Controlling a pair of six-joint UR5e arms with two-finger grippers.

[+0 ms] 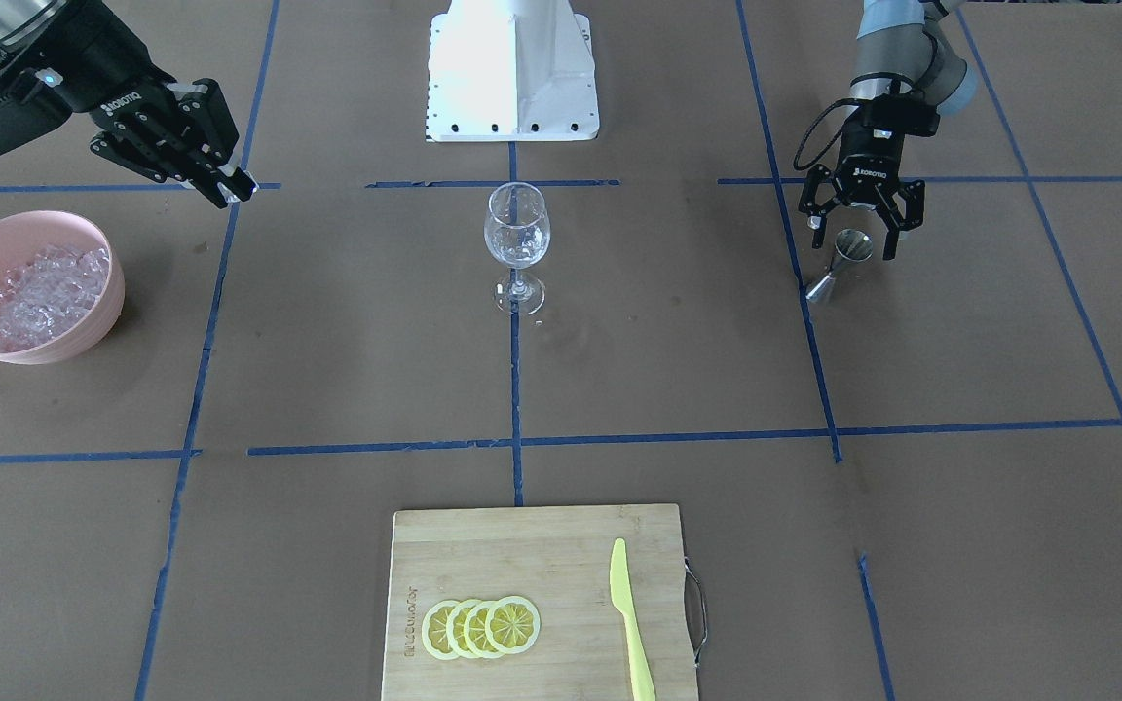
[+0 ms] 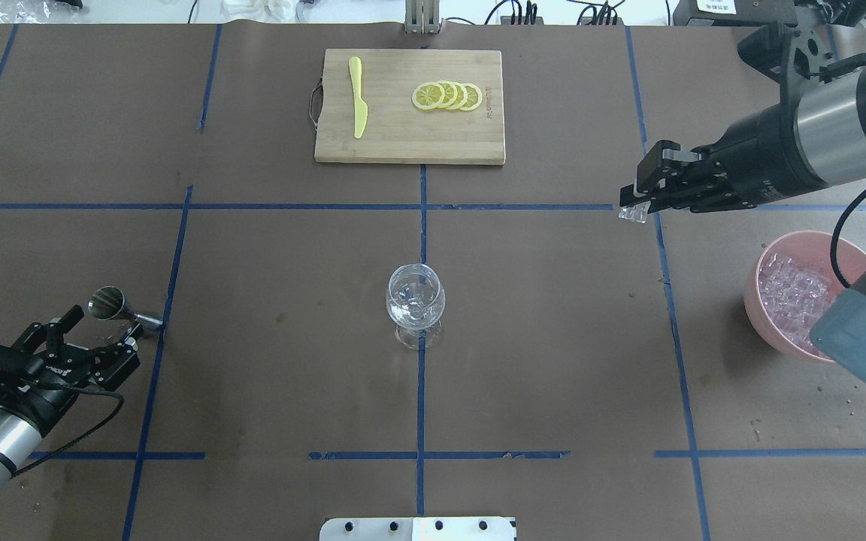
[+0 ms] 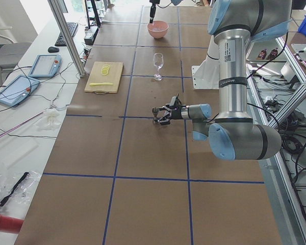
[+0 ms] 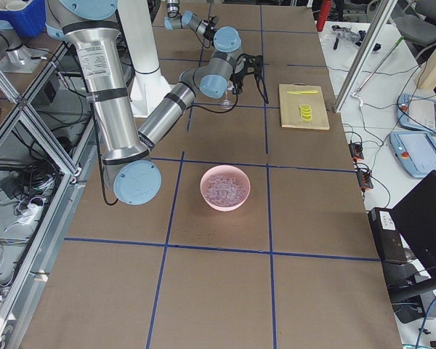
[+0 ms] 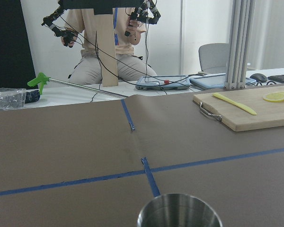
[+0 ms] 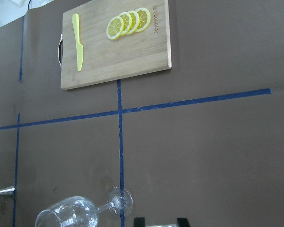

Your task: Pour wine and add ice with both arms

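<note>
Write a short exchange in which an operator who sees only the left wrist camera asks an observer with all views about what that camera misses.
Operator: I see only the jigger rim and the cutting board. Where is the wine glass?
Observer: It stands upright at the centre of the table, on a blue tape line.
Operator: Is the right gripper carrying anything?
Observer: Yes, it is shut on an ice cube, held in the air clear of the pink bowl.
</note>
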